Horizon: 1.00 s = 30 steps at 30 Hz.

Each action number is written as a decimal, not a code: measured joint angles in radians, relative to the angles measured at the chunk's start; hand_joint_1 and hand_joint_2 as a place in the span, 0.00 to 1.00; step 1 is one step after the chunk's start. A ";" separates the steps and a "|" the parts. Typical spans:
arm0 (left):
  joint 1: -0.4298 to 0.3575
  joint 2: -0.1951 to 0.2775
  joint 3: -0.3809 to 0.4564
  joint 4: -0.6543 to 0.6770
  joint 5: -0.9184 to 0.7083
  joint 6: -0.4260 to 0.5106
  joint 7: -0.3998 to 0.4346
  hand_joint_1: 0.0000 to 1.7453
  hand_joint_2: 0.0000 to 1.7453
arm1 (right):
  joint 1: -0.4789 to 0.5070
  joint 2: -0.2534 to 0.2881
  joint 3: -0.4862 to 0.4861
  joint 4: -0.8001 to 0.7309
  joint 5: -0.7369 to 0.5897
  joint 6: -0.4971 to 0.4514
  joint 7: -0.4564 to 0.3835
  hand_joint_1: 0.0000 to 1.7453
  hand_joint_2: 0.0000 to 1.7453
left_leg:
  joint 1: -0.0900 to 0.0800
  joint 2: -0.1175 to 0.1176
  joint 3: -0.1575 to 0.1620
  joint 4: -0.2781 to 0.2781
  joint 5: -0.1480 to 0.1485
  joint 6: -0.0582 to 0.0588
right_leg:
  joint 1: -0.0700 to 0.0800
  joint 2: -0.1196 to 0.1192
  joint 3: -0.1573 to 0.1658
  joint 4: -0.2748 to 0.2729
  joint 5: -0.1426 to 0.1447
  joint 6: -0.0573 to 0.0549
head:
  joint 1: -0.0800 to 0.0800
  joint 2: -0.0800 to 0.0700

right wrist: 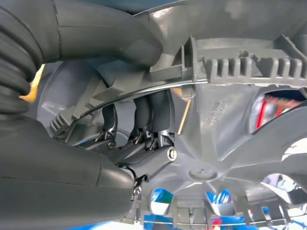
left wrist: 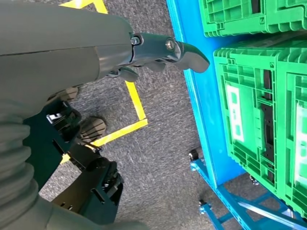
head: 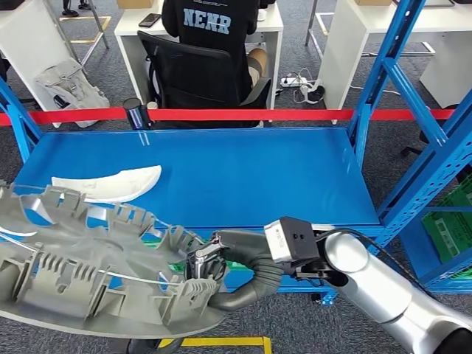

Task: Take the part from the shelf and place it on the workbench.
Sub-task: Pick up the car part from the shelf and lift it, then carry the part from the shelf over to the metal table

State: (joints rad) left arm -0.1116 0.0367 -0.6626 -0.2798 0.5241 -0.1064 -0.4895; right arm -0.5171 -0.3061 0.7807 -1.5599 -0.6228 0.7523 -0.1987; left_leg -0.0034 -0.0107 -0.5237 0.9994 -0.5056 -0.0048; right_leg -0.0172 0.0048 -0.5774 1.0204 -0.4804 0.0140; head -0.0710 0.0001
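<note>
— Where's the part (head: 89,273)?
— Over the blue workbench's (head: 234,177) near edge, long axis left to right, ribbed side up. The right hand (head: 207,264) grips its right end.
— The left hand (left wrist: 159,50)?
— Hanging, fingers straight, holding nothing.

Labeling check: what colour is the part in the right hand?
Grey part, right hand holding it; clearest in head view.

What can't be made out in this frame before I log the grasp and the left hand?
- Grey part: its left end is cut off by the head view's edge.
- Right hand: it grips the part; in the right wrist view the part's ribs hide its fingertips.
- Left hand: the left wrist view leaves unclear whether it touches the part.
- White part on the workbench: its near edge is hidden behind the grey part.
</note>
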 joint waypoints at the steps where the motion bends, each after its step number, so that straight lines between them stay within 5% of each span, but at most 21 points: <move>1: 0.000 0.000 0.000 0.000 0.000 0.000 0.002 0.00 1.00 | 0.009 0.005 0.004 0.000 -0.024 0.007 0.003 1.00 1.00 | 0.000 0.000 0.000 0.000 0.000 0.000 | 0.000 0.000 0.000 0.000 0.000 0.000 | 0.000 0.000; 13: 0.002 0.000 0.000 -0.002 -0.004 0.003 0.011 0.00 1.00 | 0.143 0.051 0.033 -0.020 -0.199 0.053 0.053 1.00 1.00 | 0.000 0.000 0.000 0.000 0.000 0.000 | 0.000 0.000 0.000 0.000 0.000 0.000 | 0.000 0.000; 23: 0.004 0.000 0.000 -0.002 -0.002 0.005 0.009 0.00 1.00 | 0.187 0.072 0.047 -0.029 -0.226 0.059 0.074 1.00 1.00 | 0.000 0.000 0.000 0.000 0.000 0.000 | 0.000 0.000 0.000 0.000 0.000 0.000 | 0.000 0.000; 30: 0.008 0.001 0.000 -0.002 -0.002 0.008 0.001 0.00 1.00 | 0.216 0.075 0.026 -0.062 -0.126 0.053 0.063 1.00 1.00 | 0.000 0.000 0.000 0.000 0.000 0.000 | 0.000 0.000 0.000 0.000 0.000 0.000 | 0.000 0.000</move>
State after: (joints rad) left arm -0.1041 0.0373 -0.6626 -0.2815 0.5224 -0.0983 -0.4885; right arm -0.3007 -0.2308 0.8068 -1.6222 -0.7484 0.8051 -0.1356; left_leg -0.0034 -0.0104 -0.5238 0.9993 -0.5057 -0.0049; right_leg -0.0173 0.0050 -0.5775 1.0203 -0.4806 0.0139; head -0.0711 0.0003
